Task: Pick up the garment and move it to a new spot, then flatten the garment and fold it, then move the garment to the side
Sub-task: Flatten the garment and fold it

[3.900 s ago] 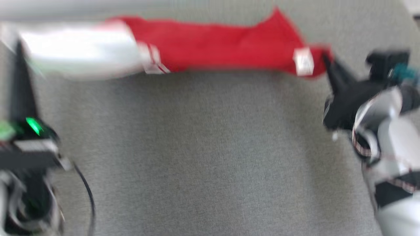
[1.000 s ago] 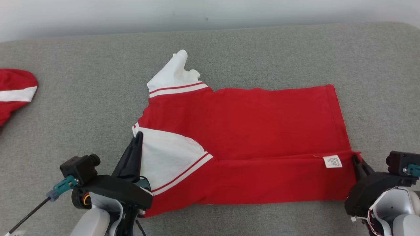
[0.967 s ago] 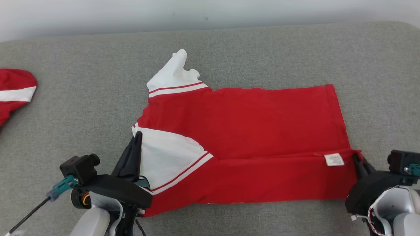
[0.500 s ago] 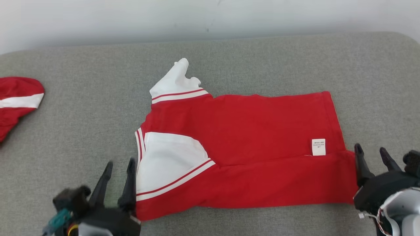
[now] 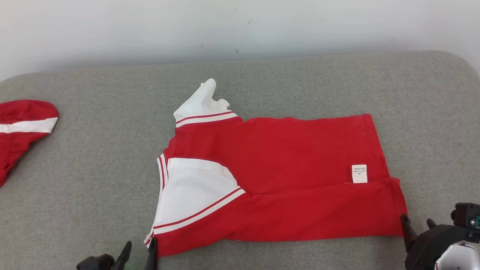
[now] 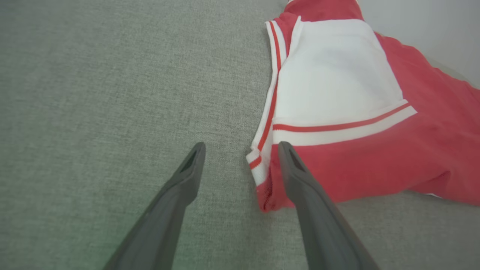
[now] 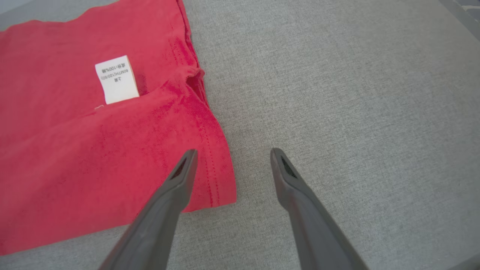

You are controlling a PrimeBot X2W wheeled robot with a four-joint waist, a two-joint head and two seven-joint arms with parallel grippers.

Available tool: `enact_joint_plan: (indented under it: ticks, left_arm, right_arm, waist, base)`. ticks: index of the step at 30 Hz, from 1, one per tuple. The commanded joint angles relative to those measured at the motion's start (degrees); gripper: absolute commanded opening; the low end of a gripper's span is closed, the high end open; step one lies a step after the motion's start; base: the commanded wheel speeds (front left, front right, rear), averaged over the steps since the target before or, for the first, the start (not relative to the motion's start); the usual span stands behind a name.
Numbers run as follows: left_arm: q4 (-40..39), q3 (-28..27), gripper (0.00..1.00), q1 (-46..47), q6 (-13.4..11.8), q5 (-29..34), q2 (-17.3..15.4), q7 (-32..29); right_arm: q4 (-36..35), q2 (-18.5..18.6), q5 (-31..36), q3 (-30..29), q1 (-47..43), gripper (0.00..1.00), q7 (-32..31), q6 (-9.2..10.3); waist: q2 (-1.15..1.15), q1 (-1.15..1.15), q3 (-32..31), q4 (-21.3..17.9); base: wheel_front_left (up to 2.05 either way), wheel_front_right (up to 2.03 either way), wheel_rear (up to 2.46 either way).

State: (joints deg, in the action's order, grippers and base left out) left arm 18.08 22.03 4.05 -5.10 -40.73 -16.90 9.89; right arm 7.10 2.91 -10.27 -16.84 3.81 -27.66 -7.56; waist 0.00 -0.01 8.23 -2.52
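Dark and spread wide, the two fingers of the left gripper hold nothing. In the left wrist view the striped corner of the red shirt lies just beside them at 1 o'clock, and the right-hand finger crosses over its red edge. The right gripper is likewise fully parted and empty. In its own wrist view the hem corner sits at 11 o'clock under one fingertip, with bare grey cushion at 1 o'clock. Whether either tip touches the cloth I cannot tell.

Outward from there, in the head view, the shirt lies flat in the middle of the cushion, its long axis running 9 to 3 o'clock with the hem at 3. A near strip is folded up over the body, its edge beside the care label. A white sleeve lies on top at the 9 o'clock end, and a second sleeve pokes out toward 11. Each gripper sits at its own near corner, about equally close, so the next fold probably falls to both arms together. A second red garment lies well apart at 9 o'clock.
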Motion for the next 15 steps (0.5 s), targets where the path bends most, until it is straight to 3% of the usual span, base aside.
enact_joint_plan:
  ticks: [1,15]
  left_arm:
    - [0.4,0.2,1.0,-0.1,-0.2,0.0,0.0,-0.4]
    - [7.1,2.6,1.0,4.3,1.0,-1.3,1.8,-5.6]
  right_arm:
    - [0.3,0.0,-0.5,0.2,0.0,1.0,-0.5,0.15]
    - [7.6,0.0,-1.2,2.6,4.5,1.0,-2.8,0.15]
  waist:
    - [0.0,0.01,-0.1,-0.1]
    - [0.0,0.01,0.8,0.1]
  base:
    - [0.0,0.0,0.0]
    - [0.0,0.0,0.0]
